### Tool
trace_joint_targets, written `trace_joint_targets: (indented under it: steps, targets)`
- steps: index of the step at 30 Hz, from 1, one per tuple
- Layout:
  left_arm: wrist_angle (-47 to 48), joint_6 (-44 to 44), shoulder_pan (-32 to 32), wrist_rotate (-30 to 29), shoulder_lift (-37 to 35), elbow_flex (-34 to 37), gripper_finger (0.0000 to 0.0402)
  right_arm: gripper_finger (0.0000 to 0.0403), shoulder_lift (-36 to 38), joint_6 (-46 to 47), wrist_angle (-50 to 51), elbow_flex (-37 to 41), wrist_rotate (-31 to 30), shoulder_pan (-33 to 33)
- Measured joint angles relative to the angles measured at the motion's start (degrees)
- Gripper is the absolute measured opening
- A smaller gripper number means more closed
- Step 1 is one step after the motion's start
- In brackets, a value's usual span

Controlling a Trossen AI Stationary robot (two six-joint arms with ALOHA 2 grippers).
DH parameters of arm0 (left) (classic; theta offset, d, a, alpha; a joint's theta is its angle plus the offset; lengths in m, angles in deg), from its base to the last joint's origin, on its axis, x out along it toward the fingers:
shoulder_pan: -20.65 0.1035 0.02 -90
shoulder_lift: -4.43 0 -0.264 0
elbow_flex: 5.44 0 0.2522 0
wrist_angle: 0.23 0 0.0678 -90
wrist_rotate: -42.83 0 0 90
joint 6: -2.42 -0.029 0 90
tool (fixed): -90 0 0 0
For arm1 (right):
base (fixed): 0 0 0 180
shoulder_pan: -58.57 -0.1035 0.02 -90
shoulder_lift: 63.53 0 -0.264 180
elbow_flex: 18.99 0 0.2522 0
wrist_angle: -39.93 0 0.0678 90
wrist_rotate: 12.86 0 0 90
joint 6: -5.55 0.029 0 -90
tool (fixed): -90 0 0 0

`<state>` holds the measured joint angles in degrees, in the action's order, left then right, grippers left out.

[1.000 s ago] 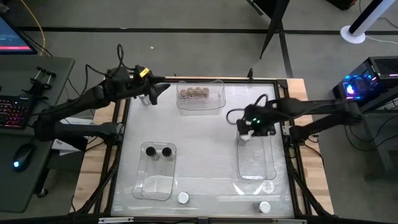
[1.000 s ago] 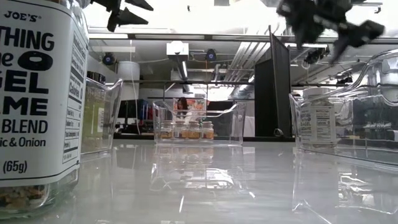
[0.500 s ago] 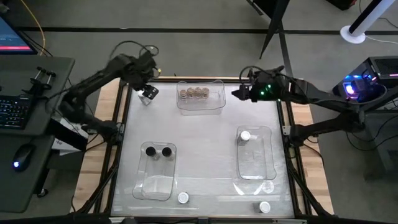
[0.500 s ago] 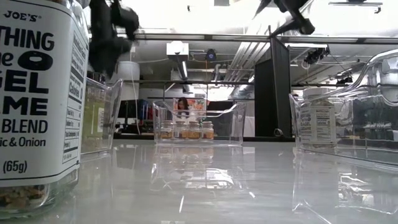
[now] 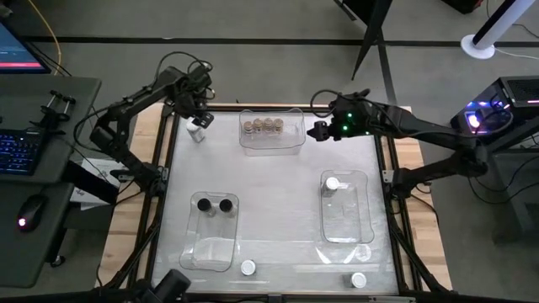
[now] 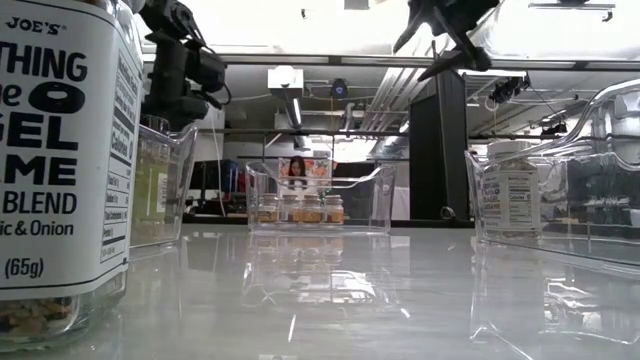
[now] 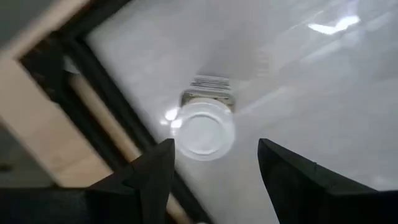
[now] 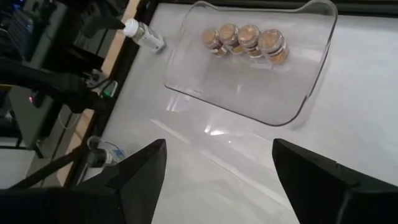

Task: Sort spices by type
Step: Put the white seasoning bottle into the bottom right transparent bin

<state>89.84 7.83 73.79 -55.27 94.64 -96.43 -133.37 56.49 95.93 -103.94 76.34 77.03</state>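
Observation:
A white-lidded spice jar [image 5: 196, 133] stands at the table's far left corner. My left gripper [image 5: 200, 119] hangs open right above it; in the left wrist view its fingers flank the lid [image 7: 205, 129] without touching. My right gripper [image 5: 317, 130] is open in the air by the right end of the far bin [image 5: 295, 139], which holds several tan-lidded jars [image 8: 245, 38]. The near-left bin [image 5: 210, 248] holds two black-lidded jars [image 5: 214, 204]. The right bin [image 5: 345, 227] holds a white-lidded jar [image 5: 333, 183]. Two more white-lidded jars [image 5: 248, 268] [image 5: 358, 279] stand at the near edge.
The table's middle between the three bins is bare white surface [image 5: 278, 194]. A dark frame rail [image 7: 106, 106] runs close beside the far-left jar. In the low view a large labelled jar [image 6: 60, 160] fills the near left. A desk with keyboard and mouse stands left of the table.
My right gripper rose from the white-lidded jar in the right bin and swung toward the far edge, ending beside the tan-jar bin; that jar stayed standing in the bin. My left gripper drew back toward the far left corner and tipped down over the white-lidded jar there.

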Motion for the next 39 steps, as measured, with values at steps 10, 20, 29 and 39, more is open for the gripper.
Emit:
trace_joint_targets:
  steps: [10, 20, 29, 39]
  targets:
    - [-0.98, 1.49, 3.74, 1.99, 0.08, 0.0, 0.0219, 0.0288, -1.8, -1.07, -0.07, 0.02, 0.44, 0.0]
    - [-0.95, 0.61, 4.25, 2.39, 5.46, 0.0, 0.0219, 0.0288, -1.8, -1.06, -0.09, 0.02, 0.42, 0.0]
    - [-1.13, -0.08, 4.61, 0.63, 7.84, 0.0, 0.0219, 0.0288, -1.8, -1.07, -0.11, 0.02, 0.08, 0.0]
    - [1.45, -0.58, 5.29, 2.91, 8.13, 2.61, 0.0219, 0.0288, -1.8, -1.07, -0.11, 0.02, -0.51, 0.0]
